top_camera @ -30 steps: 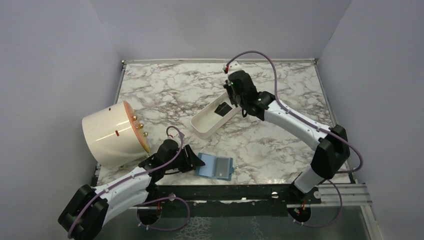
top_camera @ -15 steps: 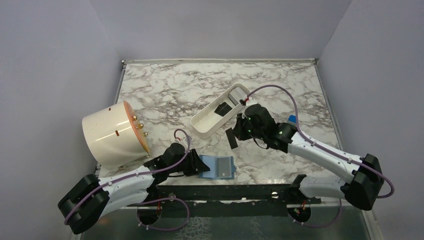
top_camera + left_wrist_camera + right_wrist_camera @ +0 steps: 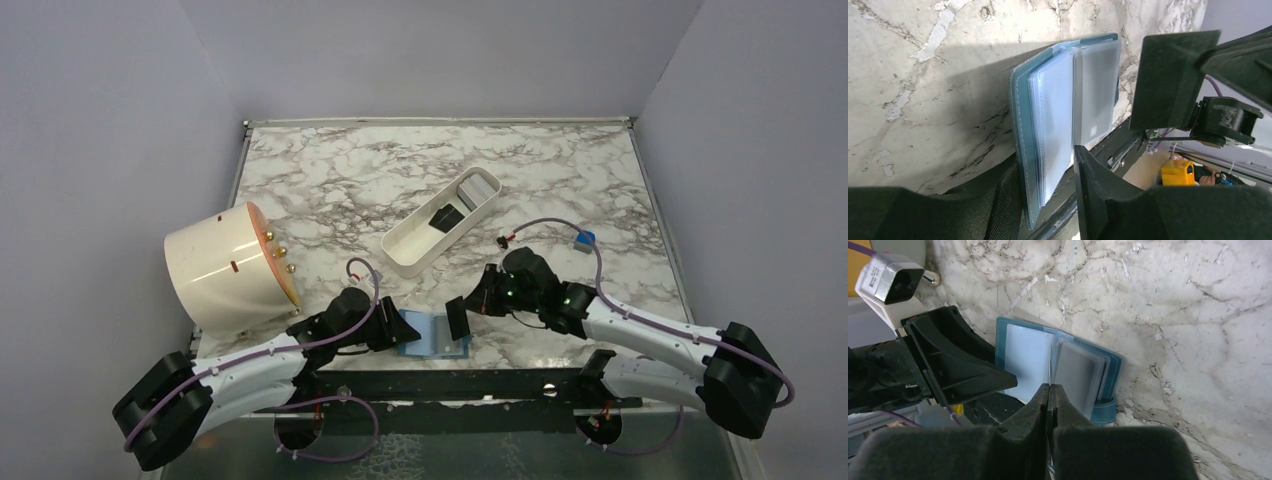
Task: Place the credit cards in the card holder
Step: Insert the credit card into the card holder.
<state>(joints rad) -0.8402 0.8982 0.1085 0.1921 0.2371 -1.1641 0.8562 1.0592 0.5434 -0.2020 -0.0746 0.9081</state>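
My right gripper (image 3: 1049, 390), clamped shut on black card (image 3: 1173, 80), hovers just right of open card holder (image 3: 430, 338), lower centre of overhead frame, card edge parallel to spine. My left gripper (image 3: 1045, 167), part-open, straddles its left pages.

A robotics laboratory test cell.
A marble-patterned surface (image 3: 330, 180) is enclosed on three sides by plain lavender walls (image 3: 440, 50); a left arm (image 3: 250, 365) and a right arm (image 3: 650, 330), both strung with purple cables, are bolted to a black rail (image 3: 450, 385) at its near edge.
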